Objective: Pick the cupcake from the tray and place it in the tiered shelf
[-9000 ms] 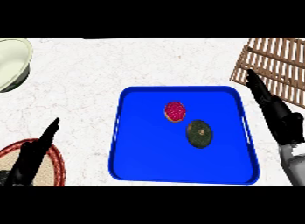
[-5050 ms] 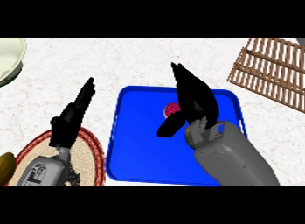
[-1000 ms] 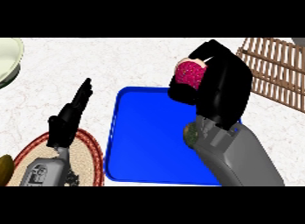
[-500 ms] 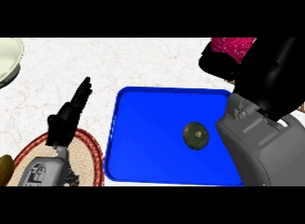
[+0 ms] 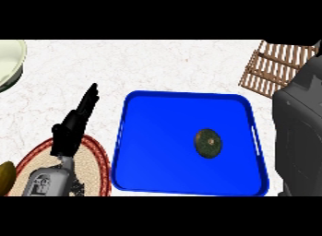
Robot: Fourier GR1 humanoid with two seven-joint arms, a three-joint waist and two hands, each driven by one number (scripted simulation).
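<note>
Looking down in the head view, the blue tray [image 5: 188, 115] fills the middle of the frame on the pale tabletop [image 5: 136, 64], and the cupcake is not on it; only a dark round olive-green item [image 5: 208, 142] lies right of the tray's centre. The cupcake shows nowhere in this view. The grey right forearm [image 5: 305, 129] rises large along the right edge and blocks whatever is beyond it, so the right hand itself is out of sight; whether it has the cupcake I cannot tell, though that seems likely. The slatted wooden tiered shelf [image 5: 276, 69] shows at the upper right, partly behind that forearm.

The left hand [image 5: 78, 120] rests at lower left with fingers straight and pointing up, holding nothing, above a woven red-rimmed mat [image 5: 88, 156]. A cream bowl [image 5: 1, 62] sits at the upper left, and a yellowish item [image 5: 0, 177] at the lower left edge.

As a judgement, a cupcake is light, soft and easily crushed on top; it is best held round the lower wrapper and set down upright on the shelf.
</note>
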